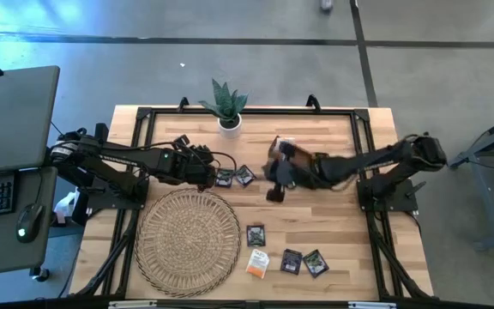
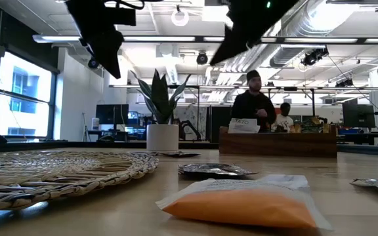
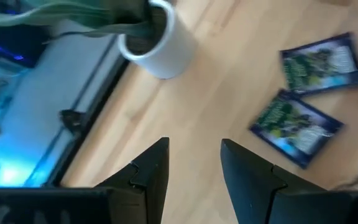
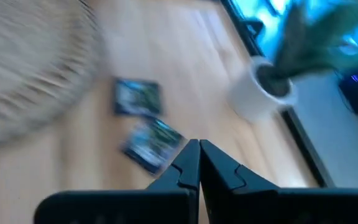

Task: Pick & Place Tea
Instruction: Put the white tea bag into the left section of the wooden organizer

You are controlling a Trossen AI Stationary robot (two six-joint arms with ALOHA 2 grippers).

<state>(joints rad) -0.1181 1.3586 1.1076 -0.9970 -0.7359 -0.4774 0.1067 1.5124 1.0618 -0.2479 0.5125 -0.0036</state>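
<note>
High view: right gripper (image 1: 274,194) reaches toward tabletop centre, fingers pressed together, empty — left gripper (image 1: 208,178) spread beside two dark sachets (image 1: 234,177).

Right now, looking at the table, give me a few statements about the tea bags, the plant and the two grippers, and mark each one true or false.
1. The right gripper is shut with nothing between its fingers. True.
2. The left gripper holds a tea sachet. False: its fingers stand apart with only bare table between them.
3. Two dark sachets lie side by side beyond the woven mat. True.
4. The orange sachet lies on the woven mat. False: it lies on the table beside it.
5. The potted plant stands at the table's far edge. True.
</note>
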